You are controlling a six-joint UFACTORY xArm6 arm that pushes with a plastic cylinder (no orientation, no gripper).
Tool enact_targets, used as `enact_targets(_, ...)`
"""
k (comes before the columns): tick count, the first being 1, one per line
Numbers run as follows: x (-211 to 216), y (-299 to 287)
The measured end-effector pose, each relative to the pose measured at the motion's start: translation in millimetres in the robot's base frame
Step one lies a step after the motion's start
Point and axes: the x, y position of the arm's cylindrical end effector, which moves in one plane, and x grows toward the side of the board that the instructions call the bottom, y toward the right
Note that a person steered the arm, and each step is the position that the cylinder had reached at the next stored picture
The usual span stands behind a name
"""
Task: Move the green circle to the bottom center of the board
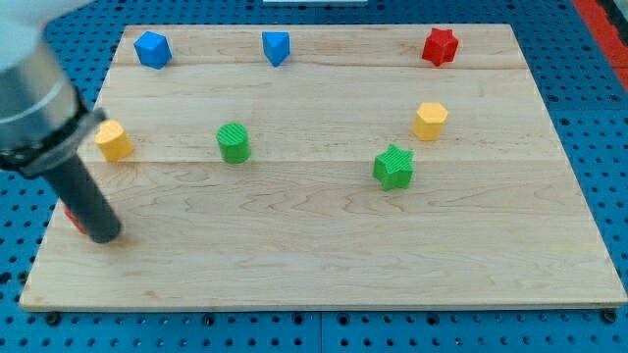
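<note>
While my tip sits left of green circle | red block possibly behind | no pincer visible

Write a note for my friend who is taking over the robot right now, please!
My tip sits near the board's left edge, toward the view's bottom, touching no block that I can make out; something red peeks out behind the rod.
The green circle stands left of centre, up and to the right of the tip, well apart from it.
Done: nothing that shows, the circle is not at the bottom centre.
Left: bring the tip above the circle, then push it down and slightly right to the bottom centre. The green star stays out of that path.
</note>
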Motion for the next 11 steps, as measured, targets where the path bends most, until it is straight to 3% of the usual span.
enact_targets(2, -38.3, 71.4)
enact_targets(6, -52.9, 72.7)
enact_targets(9, -90.4, 84.3)
enact_targets(10, -126.5, 85.6)
enact_targets(11, -131.1, 127.1)
